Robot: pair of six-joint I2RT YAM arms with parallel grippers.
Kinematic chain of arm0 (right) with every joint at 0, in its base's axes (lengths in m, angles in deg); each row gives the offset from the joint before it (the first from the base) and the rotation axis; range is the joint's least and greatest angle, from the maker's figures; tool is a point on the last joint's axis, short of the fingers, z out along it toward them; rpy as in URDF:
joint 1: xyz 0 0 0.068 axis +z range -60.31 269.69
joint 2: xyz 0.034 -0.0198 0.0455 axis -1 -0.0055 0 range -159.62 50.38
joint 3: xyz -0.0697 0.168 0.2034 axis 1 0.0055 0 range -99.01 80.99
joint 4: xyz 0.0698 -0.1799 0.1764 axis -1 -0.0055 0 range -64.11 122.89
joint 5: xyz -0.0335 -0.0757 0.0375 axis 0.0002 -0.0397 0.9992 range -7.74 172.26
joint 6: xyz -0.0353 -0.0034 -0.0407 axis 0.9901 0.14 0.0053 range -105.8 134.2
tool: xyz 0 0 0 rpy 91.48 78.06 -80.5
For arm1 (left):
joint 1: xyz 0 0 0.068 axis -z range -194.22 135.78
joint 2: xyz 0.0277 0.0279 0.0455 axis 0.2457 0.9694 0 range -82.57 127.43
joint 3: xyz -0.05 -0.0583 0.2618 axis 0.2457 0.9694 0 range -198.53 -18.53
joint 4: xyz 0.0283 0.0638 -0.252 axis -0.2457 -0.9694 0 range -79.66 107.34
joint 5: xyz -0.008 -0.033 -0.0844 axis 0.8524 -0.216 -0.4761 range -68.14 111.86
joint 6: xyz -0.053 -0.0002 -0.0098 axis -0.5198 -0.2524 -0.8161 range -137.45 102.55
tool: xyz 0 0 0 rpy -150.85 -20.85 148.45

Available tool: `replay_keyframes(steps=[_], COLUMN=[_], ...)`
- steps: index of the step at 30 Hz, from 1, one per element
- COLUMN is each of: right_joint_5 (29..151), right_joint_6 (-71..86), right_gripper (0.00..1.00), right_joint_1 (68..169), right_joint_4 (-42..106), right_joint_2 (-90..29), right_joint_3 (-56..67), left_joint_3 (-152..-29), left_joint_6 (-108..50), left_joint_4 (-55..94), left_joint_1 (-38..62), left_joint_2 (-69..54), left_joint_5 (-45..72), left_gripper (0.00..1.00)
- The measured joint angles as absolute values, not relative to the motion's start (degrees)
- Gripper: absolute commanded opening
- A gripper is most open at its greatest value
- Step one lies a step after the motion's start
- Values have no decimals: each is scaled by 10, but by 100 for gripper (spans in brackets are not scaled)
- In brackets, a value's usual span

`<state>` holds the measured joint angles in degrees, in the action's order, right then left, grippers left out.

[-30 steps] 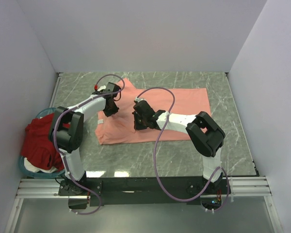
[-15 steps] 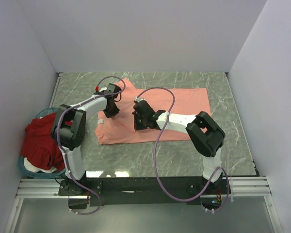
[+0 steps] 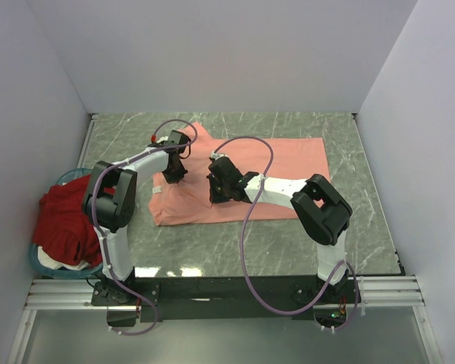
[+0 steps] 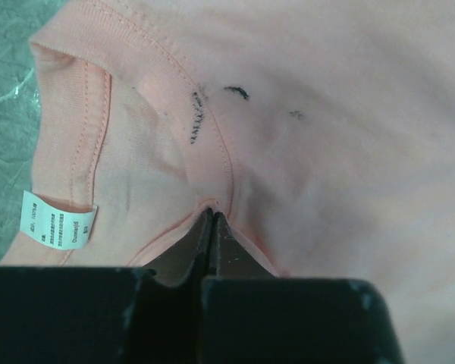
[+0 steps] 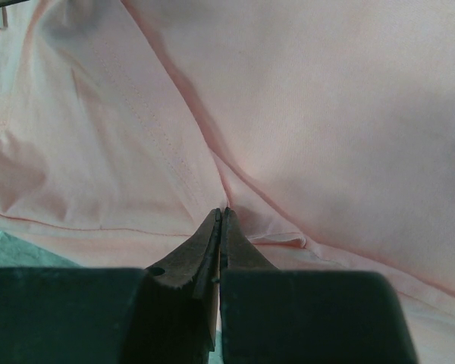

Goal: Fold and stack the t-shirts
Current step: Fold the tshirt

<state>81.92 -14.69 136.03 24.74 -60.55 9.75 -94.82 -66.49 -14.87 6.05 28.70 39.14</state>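
The salmon-pink t-shirt [image 3: 280, 163] lies spread across the marble table. My left gripper [image 3: 172, 173] rests at its neck end. In the left wrist view the left gripper [image 4: 211, 214] is shut, its tips pinching the collar seam, with a white label [image 4: 58, 220] to the left. My right gripper [image 3: 216, 189] sits on the shirt's middle near the front hem. Seen from the right wrist, the right gripper [image 5: 221, 212] is shut on a gathered fold of pink cloth [image 5: 326, 114]. The dark red t-shirt [image 3: 61, 220] is bunched in the basket at the left.
The teal round basket [image 3: 70, 177] stands at the table's left edge, beside the left arm's base. White walls close in the table [image 3: 364, 227] on three sides. Purple cables loop above both arms.
The left gripper's jaws have closed onto the collar, and its arm has shifted slightly. The right arm and the shirt have not moved.
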Motion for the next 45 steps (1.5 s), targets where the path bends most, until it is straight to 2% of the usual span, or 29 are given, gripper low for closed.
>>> replay_keyframes(steps=[20,35,45], right_joint_5=[821,813,789], right_joint_6=[-140,-132,-132], right_gripper=[0,0,0], right_joint_1=[1347,1307,1307], right_joint_4=[232,224,226], right_joint_2=[-605,-591,-582], right_joint_3=[77,66,67], left_joint_3=[-952,-1100,-1121], left_joint_6=[-659,-634,-631], left_joint_4=[-160,-180,-181], left_joint_1=[61,64,75], left_joint_2=[213,313,333], left_joint_5=[382,353,348], left_gripper=[1,1,1])
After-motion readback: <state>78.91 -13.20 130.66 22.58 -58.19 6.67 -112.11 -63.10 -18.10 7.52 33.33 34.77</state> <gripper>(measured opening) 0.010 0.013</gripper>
